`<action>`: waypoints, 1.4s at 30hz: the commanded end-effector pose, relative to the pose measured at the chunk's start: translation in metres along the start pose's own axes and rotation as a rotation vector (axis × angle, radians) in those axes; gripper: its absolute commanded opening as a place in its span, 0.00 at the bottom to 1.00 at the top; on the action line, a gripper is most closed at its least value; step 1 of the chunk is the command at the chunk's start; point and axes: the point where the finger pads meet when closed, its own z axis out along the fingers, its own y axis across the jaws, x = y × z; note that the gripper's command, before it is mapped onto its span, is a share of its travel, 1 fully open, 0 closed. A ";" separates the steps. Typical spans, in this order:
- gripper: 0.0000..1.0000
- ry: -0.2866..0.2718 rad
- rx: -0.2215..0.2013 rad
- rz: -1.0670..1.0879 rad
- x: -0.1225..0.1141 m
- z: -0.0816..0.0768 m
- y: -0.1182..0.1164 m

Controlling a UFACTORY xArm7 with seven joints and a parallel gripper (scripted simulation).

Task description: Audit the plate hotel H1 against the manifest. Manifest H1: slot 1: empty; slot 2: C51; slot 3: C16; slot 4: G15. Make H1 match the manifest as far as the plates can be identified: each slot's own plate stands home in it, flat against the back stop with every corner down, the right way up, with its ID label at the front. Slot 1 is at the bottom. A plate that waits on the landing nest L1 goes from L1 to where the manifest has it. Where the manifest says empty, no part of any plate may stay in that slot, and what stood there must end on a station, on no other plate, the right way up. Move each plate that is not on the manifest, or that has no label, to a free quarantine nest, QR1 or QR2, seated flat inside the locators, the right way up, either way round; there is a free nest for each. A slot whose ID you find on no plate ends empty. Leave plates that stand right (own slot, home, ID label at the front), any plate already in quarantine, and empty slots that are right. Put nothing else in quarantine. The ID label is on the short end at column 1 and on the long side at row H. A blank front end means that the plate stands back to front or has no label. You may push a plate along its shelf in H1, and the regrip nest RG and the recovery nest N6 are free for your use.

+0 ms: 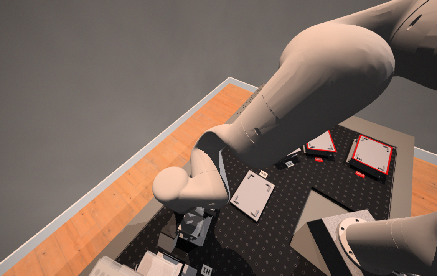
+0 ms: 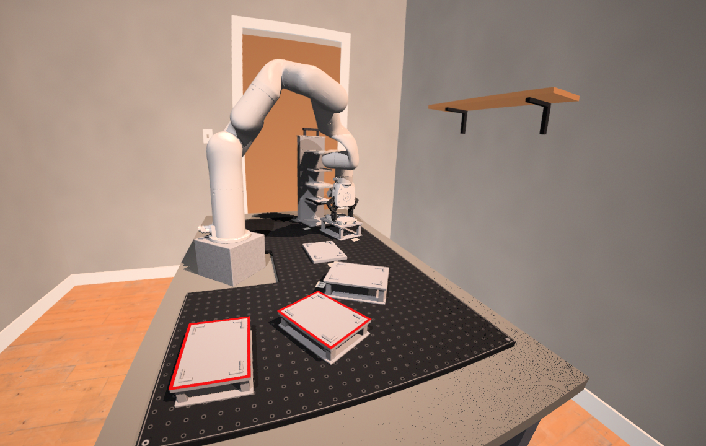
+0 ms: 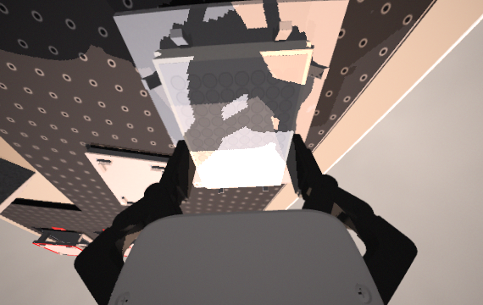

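I have the tool [image 3: 240,163] clamped wide across a clear well plate [image 3: 229,114] — 1 finger on each long side. The plate sits on a raised nest [image 2: 339,227] on the surface, just beside the plate hotel [image 2: 307,166].

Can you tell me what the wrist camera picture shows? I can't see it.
Two black jaws of the gripper are shut on the sides of a clear plate with round wells, which sits on a pale nest. Around it is a dark board dotted with holes.
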 end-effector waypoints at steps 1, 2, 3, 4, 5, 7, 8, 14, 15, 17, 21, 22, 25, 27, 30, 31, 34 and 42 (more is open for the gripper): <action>0.00 0.000 -0.004 0.000 0.000 -0.002 0.002; 0.00 0.000 -0.004 0.000 0.000 -0.002 0.002; 0.00 0.000 -0.004 0.000 0.000 -0.002 0.002; 0.00 0.000 -0.004 0.000 0.000 -0.002 0.002; 0.00 0.000 -0.004 0.000 0.000 -0.002 0.002; 0.00 0.000 -0.004 0.000 0.000 -0.002 0.002; 0.00 0.000 -0.004 0.000 0.000 -0.002 0.002; 0.00 0.000 -0.004 0.000 0.000 -0.002 0.002; 0.00 0.000 -0.004 0.000 0.000 -0.002 0.002; 0.00 0.000 -0.004 0.000 0.000 -0.002 0.002; 0.00 0.000 -0.004 0.000 0.000 -0.002 0.002; 0.00 0.000 -0.004 0.000 0.000 -0.002 0.002; 0.00 0.000 -0.004 0.000 0.000 -0.002 0.002; 0.00 0.000 -0.004 0.000 0.000 -0.002 0.002; 0.00 0.000 -0.004 0.000 0.000 -0.002 0.002; 0.00 0.000 -0.004 0.000 0.000 -0.002 0.002; 0.00 0.000 -0.004 0.000 0.000 -0.004 0.002; 0.00 0.000 -0.004 0.000 0.000 -0.008 0.002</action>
